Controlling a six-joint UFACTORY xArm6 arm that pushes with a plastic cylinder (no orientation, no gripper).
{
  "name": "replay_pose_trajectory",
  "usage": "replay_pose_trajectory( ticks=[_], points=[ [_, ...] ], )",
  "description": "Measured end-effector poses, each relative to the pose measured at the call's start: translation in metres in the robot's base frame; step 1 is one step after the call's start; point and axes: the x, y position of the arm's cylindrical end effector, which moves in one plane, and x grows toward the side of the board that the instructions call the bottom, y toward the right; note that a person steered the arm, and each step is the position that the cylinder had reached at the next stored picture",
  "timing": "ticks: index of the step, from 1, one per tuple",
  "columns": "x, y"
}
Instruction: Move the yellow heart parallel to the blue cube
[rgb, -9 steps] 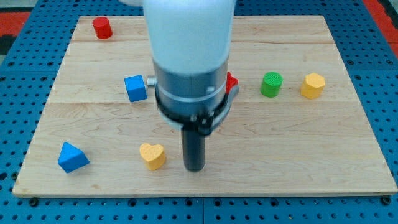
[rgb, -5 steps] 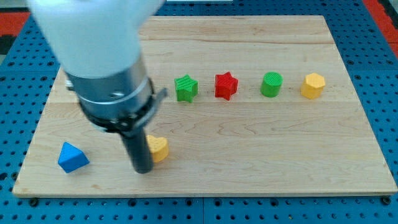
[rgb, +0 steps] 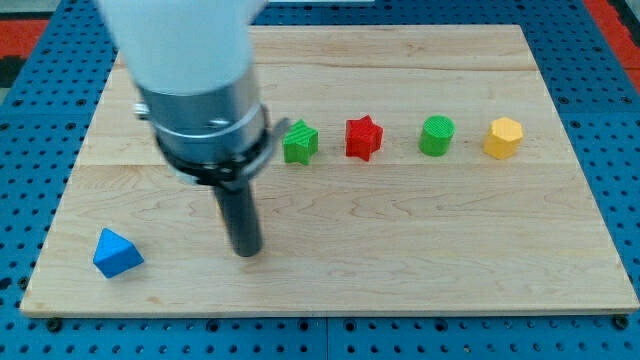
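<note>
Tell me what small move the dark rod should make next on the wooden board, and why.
Probably ease my tip slightly toward the view's top left: neither yellow heart nor blue cube shows, likely hidden behind the arm. The tip stands right of the blue triangular block.

The robot arm's top part is a big, smooth, pale white tube (rgb: 178, 40) that looks a bit blurry. Under it sits a wide, round, shiny grey metal ring (rgb: 205, 122), like a fat can. A black band (rgb: 215, 166) wraps around the bottom of that grey ring, with a small silver-grey tab (rgb: 272, 143) sticking out on the view's right side. From the middle of the black band comes a straight, dark, round rod (rgb: 240, 215), much thinner than the parts above it. The rod ends in my tip (rgb: 246, 252), flat and dark.
</note>
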Motion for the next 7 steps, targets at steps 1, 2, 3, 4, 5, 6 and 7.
replay_pose_trajectory(
  ticks=[1, 2, 3, 4, 5, 6, 7],
  points=[
    [-0.017, 0.005],
    [-0.042, -0.048],
    [-0.069, -0.106],
    [-0.099, -0.130],
    [-0.108, -0.135],
    [-0.108, -0.111],
    [-0.109, -0.101]
  ],
)
